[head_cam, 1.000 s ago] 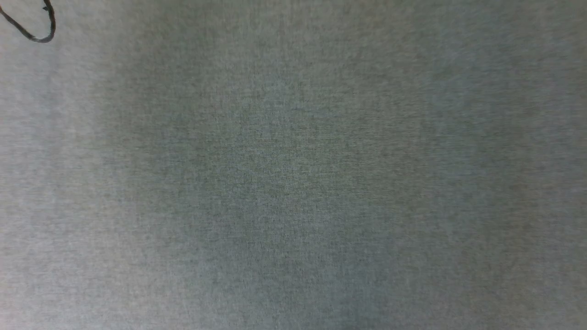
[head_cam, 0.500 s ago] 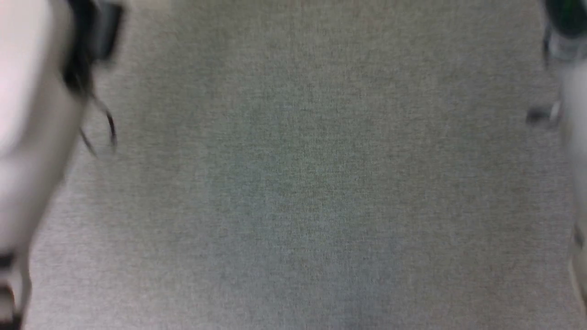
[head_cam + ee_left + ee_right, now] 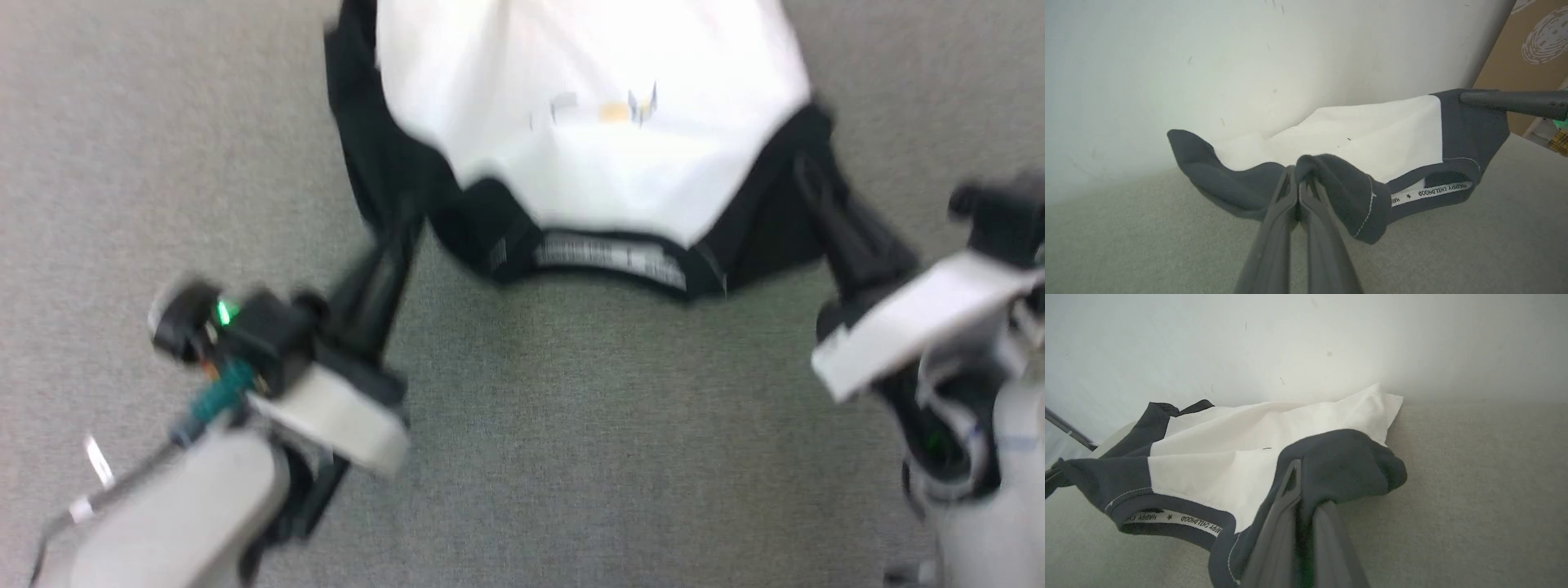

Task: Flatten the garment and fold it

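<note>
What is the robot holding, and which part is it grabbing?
The shirt. The left gripper pinches the black cloth on one side of the neck hole, the right gripper on the other side.

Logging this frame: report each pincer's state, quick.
Left pincer: shut on the garment, gripping black fabric beside the neckband.
Right pincer: shut on the garment, black fabric on the other side.

Head view shifted | garment [image 3: 588, 155] now at upper centre | left gripper [image 3: 402, 233] entered lower left | right gripper [image 3: 810, 175] lower right
</note>
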Robot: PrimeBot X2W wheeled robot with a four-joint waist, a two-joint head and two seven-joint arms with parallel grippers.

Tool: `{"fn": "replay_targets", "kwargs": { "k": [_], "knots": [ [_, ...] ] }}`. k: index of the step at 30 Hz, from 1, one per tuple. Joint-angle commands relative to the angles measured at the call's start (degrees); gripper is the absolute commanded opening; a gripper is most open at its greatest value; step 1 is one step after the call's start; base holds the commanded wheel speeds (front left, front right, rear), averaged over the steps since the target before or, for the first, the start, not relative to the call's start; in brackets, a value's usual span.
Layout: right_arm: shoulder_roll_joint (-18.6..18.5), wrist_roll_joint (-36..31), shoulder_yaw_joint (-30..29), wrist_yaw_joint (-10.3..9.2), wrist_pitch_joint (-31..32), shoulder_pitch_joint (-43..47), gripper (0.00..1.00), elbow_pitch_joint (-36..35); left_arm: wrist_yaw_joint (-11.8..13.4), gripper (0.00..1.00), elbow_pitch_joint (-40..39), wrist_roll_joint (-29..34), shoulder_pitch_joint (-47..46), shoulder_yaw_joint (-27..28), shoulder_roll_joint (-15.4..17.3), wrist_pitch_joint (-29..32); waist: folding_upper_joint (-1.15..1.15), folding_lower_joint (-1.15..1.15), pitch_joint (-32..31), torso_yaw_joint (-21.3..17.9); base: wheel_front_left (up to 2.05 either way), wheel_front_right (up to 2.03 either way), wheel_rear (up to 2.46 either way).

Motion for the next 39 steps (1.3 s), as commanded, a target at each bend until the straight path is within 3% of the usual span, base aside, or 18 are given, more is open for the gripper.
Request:
{"fn": "replay_targets", "kwargs": {
  "k": [1, 17, 28, 39],
  "knots": [
    [0.87, 0.25, -0.85, -0.03, 0.01, 2.99, 0.0, -0.7, 0.64, 0.0, -0.49, -0.46, 2.72, -1.02, 0.95, 0.42, 0.0, 0.03, -5.29, -0.75, 0.0, 0.0, 0.0],
    [2.3, 1.68, -3.96, -0.03, 8.01, 27.12, 0.0, -3.28, 3.64, 0.0, -2.45, -7.78, 20.78, -9.12, 4.48, 8.5, 0.0, 0.03, -16.85, -1.48, 0.0, 0.0, 0.0],
    [3.11, 2.12, -5.84, -0.03, 13.06, 34.89, 0.0, -10.02, 5.03, 0.0, -7.97, -11.68, 25.66, -10.67, 6.87, 12.48, 0.0, 0.03, -21.24, -0.68, 0.0, 0.0, 0.0],
    [4.84, 2.44, -7.53, -0.03, 19.22, 41.4, 0.0, -19.15, 8.14, 0.0, -16.23, -14.89, 29.99, -11.46, 11.19, 16.74, 0.0, 0.03, -23.99, -0.82, 0.0, 0.0, 0.0]
  ]
}}
